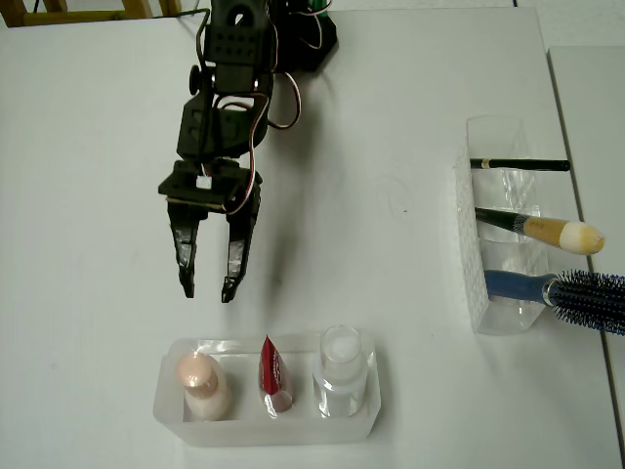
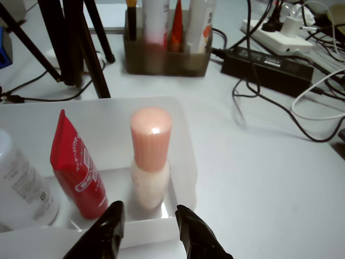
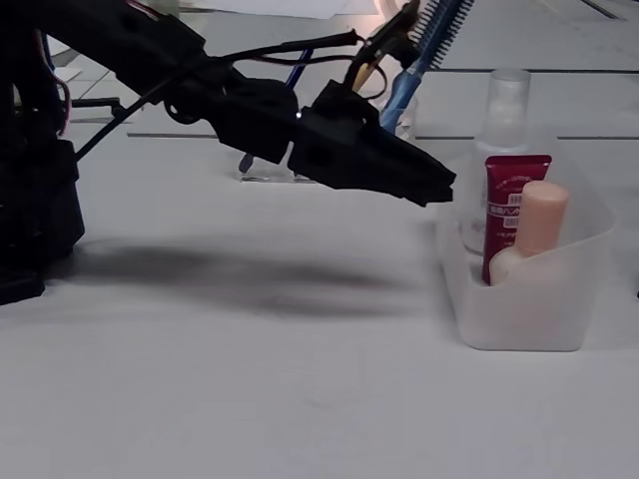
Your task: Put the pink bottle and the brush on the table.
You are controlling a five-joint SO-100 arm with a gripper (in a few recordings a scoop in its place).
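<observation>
One pale pink bottle, squat-bodied with a ribbed rounded cap, stands upright at the left end of a frosted tray in the overhead view, beside a red tube. The gripper hovers near the tray's rim, fingers spread, over bare white table. Brushes stand in a clear holder at right.

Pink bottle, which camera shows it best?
The wrist view: the pink bottle stands close and whole. Overhead, it is small, seen from above; in the fixed view the tray wall veils its body.
</observation>
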